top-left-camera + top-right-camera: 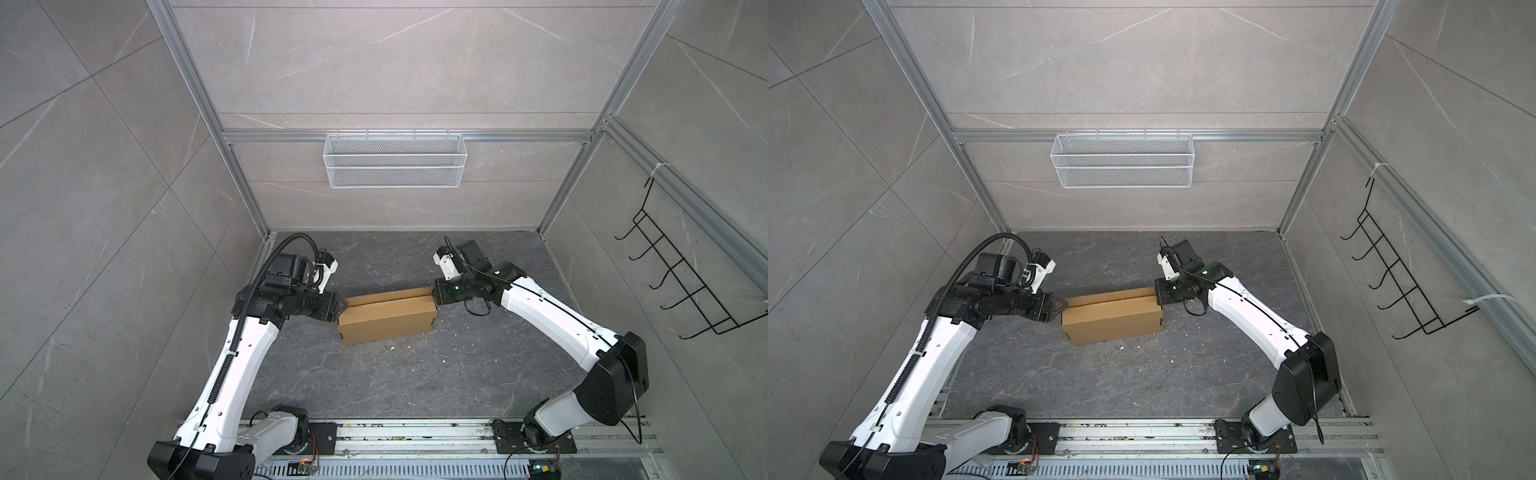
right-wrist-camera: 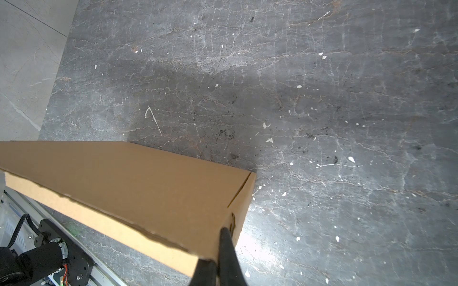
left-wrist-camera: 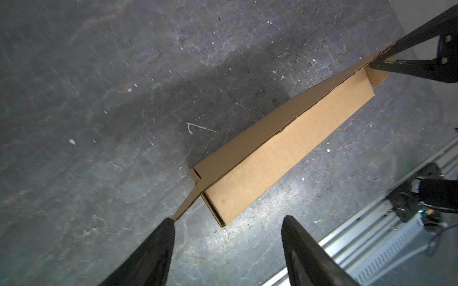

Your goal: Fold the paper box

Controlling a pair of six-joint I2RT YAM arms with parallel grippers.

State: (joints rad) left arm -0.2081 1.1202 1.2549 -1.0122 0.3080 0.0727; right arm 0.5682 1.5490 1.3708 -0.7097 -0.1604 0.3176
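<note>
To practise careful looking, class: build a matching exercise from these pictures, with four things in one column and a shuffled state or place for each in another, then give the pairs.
Column one:
1. left claw
2. right claw
3. paper box
4. white mesh basket

Column two:
a. hangs on the back rail
b. shut on a cardboard edge
c. open
d. rests on the dark tabletop

Pairs: 1-c, 2-b, 3-d, 4-a

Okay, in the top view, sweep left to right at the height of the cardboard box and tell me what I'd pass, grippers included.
left gripper → paper box → right gripper → black wire hook rack on the side wall.
</note>
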